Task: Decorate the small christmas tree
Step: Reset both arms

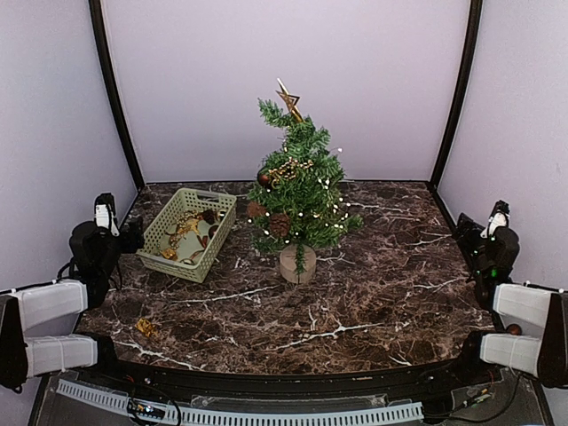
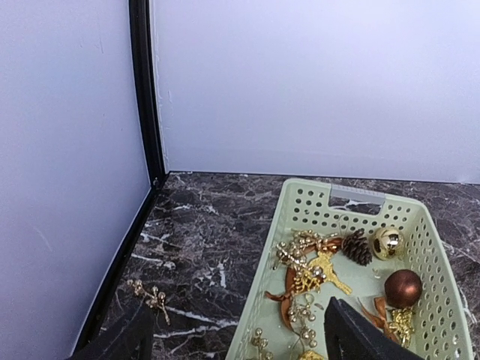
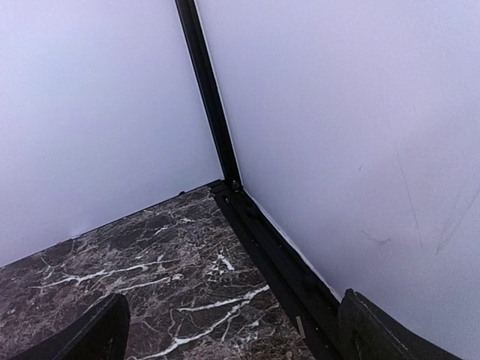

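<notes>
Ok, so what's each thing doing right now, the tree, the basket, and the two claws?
small christmas tree: standing upright, already wearing a gold star and pine cones.
green basket: upright, left of the tree, ornaments inside.
gold sprig: lying loose, outside the basket.
left claw: open, empty, near the basket.
right claw: open, empty.

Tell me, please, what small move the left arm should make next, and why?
Probably lower the left gripper toward the brown ball in the basket, for the small christmas tree. Its jaws stand open and empty to the left of the basket, and the ball lies uncovered close to one finger.
</notes>
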